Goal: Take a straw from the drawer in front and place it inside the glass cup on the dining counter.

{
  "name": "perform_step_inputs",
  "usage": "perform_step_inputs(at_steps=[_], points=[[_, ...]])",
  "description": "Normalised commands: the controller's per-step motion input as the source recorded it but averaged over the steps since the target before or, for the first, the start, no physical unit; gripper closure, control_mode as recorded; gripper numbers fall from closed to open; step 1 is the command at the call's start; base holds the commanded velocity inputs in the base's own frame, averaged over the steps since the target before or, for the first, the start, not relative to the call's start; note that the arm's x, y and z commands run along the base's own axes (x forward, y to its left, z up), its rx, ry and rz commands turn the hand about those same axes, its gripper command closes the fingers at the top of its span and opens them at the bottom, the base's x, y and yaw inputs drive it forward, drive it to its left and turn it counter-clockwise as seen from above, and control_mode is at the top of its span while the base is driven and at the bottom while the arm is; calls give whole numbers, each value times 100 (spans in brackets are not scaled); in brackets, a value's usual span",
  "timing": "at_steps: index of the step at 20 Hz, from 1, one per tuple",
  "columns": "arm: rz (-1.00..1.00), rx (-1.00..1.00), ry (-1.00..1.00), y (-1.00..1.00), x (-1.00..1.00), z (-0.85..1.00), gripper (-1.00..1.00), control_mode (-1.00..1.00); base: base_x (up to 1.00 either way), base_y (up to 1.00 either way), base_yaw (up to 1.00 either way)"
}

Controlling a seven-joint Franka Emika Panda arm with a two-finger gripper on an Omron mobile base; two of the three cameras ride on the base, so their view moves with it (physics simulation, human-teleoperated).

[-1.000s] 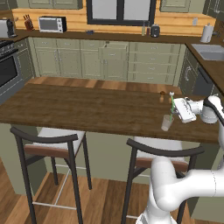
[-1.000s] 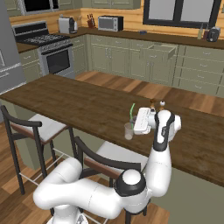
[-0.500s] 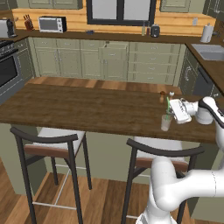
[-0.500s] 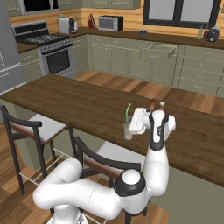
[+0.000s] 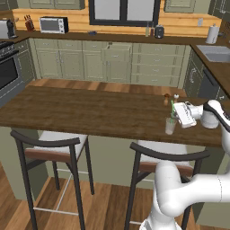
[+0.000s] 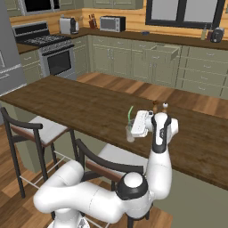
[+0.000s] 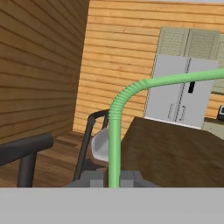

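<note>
**Straw carried in over the cup**

Since a second ago the claw (image 5: 174, 112) has slid along the tabletop (image 5: 90, 110) toward the glass cup (image 5: 170, 126), bringing the straw (image 5: 172, 108) from beside the cup to roughly above it. The claw is clamped on the straw; in the hand view the green stem rises from between the dark tips and bends over at its ribbed neck (image 7: 114, 131).

To do this step well, I judge that the straw's lower end should be centred over the rim first, then lowered straight down until it is well inside before letting go. The cup is narrow and light, so any sideways drag against the rim could tip it.

The cup stands close to the near edge of the tabletop, above the stools (image 5: 168, 155), so a knock that way could send it off. Two small shakers (image 5: 167, 99) stand just behind; the hand should retreat upward, not backward. Leftward, the wood lies bare and offers open room.
</note>
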Motion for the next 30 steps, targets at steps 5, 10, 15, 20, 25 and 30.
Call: perform_step_inputs(at_steps=[5, 10, 15, 20, 25, 30], points=[[0, 0, 0, 0, 0, -6, -100, -100, 0, 0, 0], [0, 0, 0, 0, 0, -1, -100, -100, 0, 0, 0], [-1, 1, 0, -6, -3, 5, -100, -100, 0, 0, 0], [-2, 5, 0, -26, -11, 34, -100, -100, 0, 0, 0], [-7, 9, 0, -30, -43, 49, -100, -100, 0, 0, 0], [-15, 4, 0, -7, -67, 32, -100, -100, 0, 0, 0]])
